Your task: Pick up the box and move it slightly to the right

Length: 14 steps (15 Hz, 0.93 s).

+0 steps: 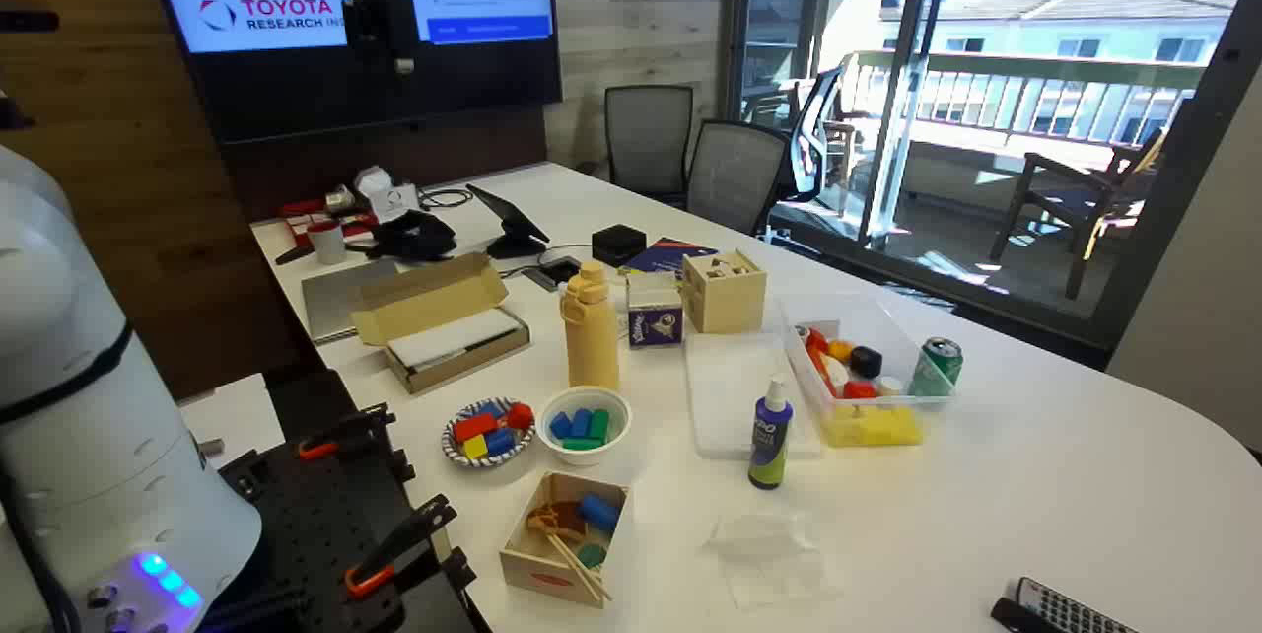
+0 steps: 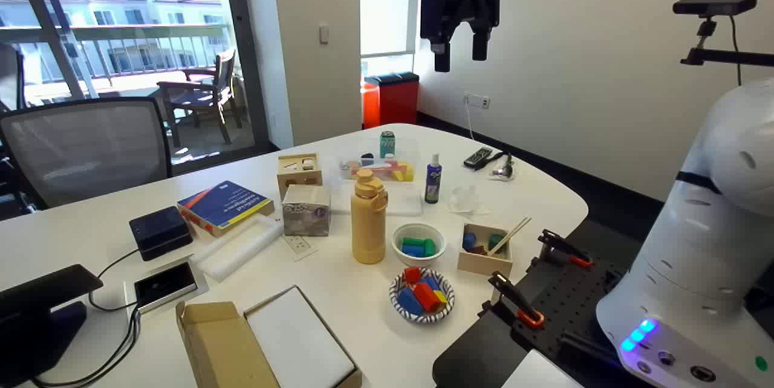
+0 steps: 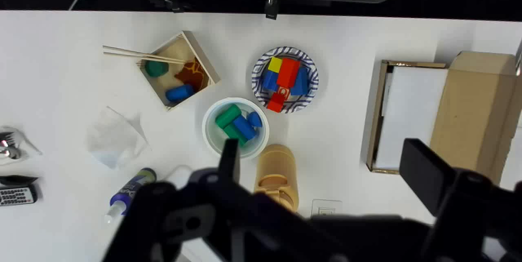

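Observation:
The box (image 1: pixel 468 362) is a flat tan cardboard box with its lid folded open and a white insert inside. It lies on the white table in both exterior views, at the near left in an exterior view (image 2: pixel 211 339). In the wrist view the box (image 3: pixel 473 119) is at the right, partly behind a finger. My gripper (image 2: pixel 461 57) is open and empty, high above the table. In an exterior view the gripper (image 1: pixel 399 61) shows edge-on in front of the wall screen. In the wrist view its fingers (image 3: pixel 320 158) are spread wide, far above the table.
A tan bottle (image 1: pixel 592 337) stands between the box and a tissue box (image 1: pixel 655 313). A patterned bowl (image 2: pixel 421 315) and white bowl (image 2: pixel 418 260) hold blocks. A small wooden tray (image 2: pixel 484 264) has sticks. A tablet stand (image 1: pixel 513 224), spray bottle (image 1: pixel 769 441) and plastic bin (image 1: pixel 877 357) are also there.

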Tool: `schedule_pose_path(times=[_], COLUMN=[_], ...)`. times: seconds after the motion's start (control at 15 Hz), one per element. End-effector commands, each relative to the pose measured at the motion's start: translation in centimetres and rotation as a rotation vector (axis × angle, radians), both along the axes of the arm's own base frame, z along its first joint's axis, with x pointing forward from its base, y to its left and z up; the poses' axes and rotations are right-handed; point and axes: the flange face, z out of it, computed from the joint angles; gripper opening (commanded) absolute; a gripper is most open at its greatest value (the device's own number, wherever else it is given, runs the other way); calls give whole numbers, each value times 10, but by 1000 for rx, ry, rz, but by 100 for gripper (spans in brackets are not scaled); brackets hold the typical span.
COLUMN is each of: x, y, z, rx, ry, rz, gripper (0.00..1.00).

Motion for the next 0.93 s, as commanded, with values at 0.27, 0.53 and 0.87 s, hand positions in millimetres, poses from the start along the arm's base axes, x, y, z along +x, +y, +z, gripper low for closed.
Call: schedule_pose_path(times=[0.27,0.53,0.87], x=[28,57,58], y=[21,91,206], z=[-39,-103,-192], rx=[49,224,349], ry=[-24,-92,61], rz=[9,119,312], gripper=[100,100,100])
